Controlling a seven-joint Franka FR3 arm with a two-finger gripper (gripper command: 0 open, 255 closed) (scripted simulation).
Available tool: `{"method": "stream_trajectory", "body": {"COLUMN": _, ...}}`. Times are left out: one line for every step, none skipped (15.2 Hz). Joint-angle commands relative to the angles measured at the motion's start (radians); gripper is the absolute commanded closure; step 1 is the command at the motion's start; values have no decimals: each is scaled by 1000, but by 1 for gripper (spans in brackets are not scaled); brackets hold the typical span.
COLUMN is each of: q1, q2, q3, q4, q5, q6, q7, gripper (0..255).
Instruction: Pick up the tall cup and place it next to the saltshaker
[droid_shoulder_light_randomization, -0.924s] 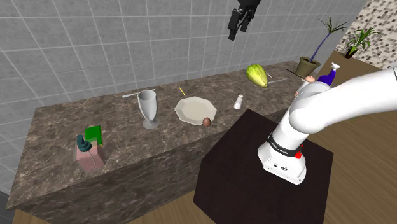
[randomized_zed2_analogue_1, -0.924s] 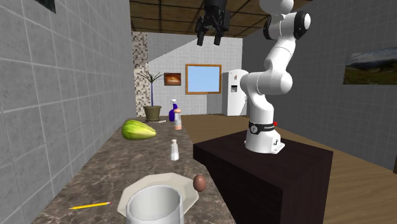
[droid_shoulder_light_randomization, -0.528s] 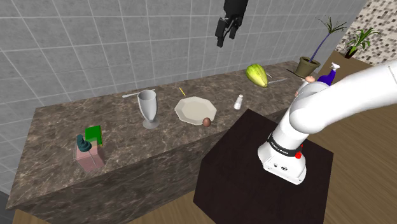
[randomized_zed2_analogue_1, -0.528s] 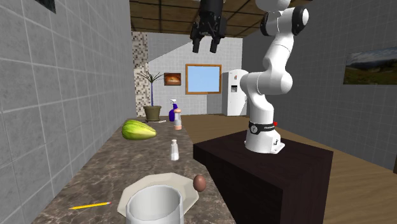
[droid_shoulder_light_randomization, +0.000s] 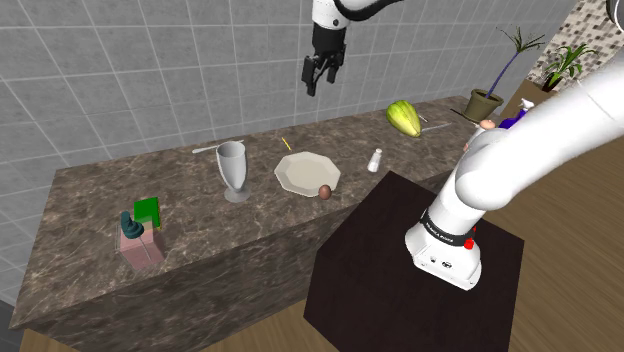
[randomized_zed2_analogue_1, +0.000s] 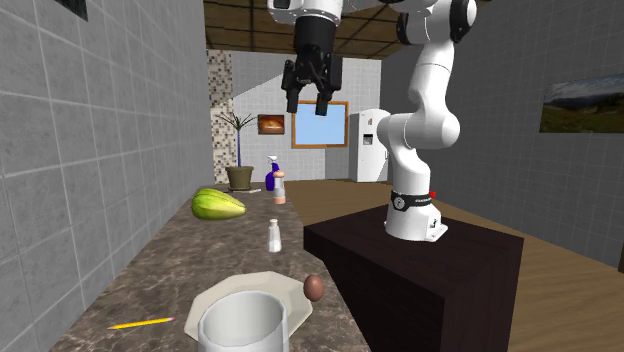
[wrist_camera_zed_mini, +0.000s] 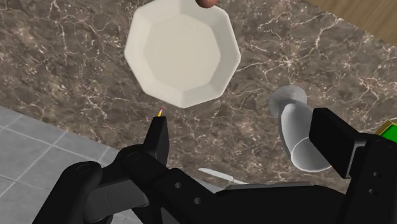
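No legible text, number, brand or sign in any view. 1 candidate only: a dark band (droid_shoulder_light_randomization: 437, 231) round the arm's foot (droid_shoulder_light_randomization: 447, 258), far below the pincer (droid_shoulder_light_randomization: 314, 88) and off to its stand side, carries small white marks. They are too small to read.
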Motion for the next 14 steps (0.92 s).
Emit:
{"method": "stream_trajectory", "body": {"q1": 1, "q2": 80, "q3": 8, "q4": 29, "q5": 1, "q6": 44, "q7": 13, "gripper": 0}}
{"method": "stream_trajectory", "body": {"q1": 2, "q2": 115, "q3": 13, "q4": 41, "q5": 2, "q6": 62, "q7": 21, "gripper": 0}}
{"method": "stream_trajectory", "body": {"q1": 4, "q2": 150, "q3": 18, "q4": 54, "q5": 3, "q6": 80, "q7": 29, "gripper": 0}}
{"method": "stream_trajectory", "body": {"q1": 5, "q2": 186, "q3": 23, "q4": 68, "q5": 3, "q6": 97, "q7": 37, "gripper": 0}}
{"method": "stream_trajectory", "body": {"q1": 7, "q2": 222, "q3": 28, "q4": 84, "q5": 2, "q6": 113, "q7": 46, "gripper": 0}}
{"method": "stream_trajectory", "body": {"q1": 9, "q2": 258, "q3": 32, "q4": 101, "q5": 2, "q6": 128, "q7": 54, "gripper": 0}}
{"method": "stream_trajectory", "body": {"q1": 11, "q2": 295, "q3": 36, "q4": 119, "q5": 1, "q6": 142, "q7": 62, "gripper": 0}}
{"method": "stream_trajectory", "body": {"q1": 14, "q2": 331, "q3": 40, "q4": 139, "q5": -1, "q6": 156, "q7": 70, "gripper": 0}}
{"method": "stream_trajectory", "body": {"q1": 16, "q2": 368, "q3": 44, "q4": 159, "q5": -3, "q6": 168, "q7": 78, "gripper": 0}}
{"method": "stream_trajectory", "body": {"q1": 19, "q2": 406, "q3": 48, "q4": 181, "q5": -5, "q6": 179, "q7": 86, "gripper": 0}}
{"method": "stream_trajectory", "body": {"q1": 22, "q2": 443, "q3": 51, "q4": 204, "q5": -7, "q6": 190, "q7": 94, "gripper": 0}}
{"method": "stream_trajectory", "body": {"q1": 26, "q2": 481, "q3": 53, "q4": 228, "q5": -10, "q6": 199, "q7": 101, "gripper": 0}}
{"method": "stream_trajectory", "body": {"q1": 29, "q2": 518, "q3": 56, "q4": 253, "q5": -13, "q6": 207, "q7": 109, "gripper": 0}}
{"method": "stream_trajectory", "body": {"q1": 33, "q2": 556, "q3": 58, "q4": 280, "q5": -15, "q6": 215, "q7": 116, "gripper": 0}}
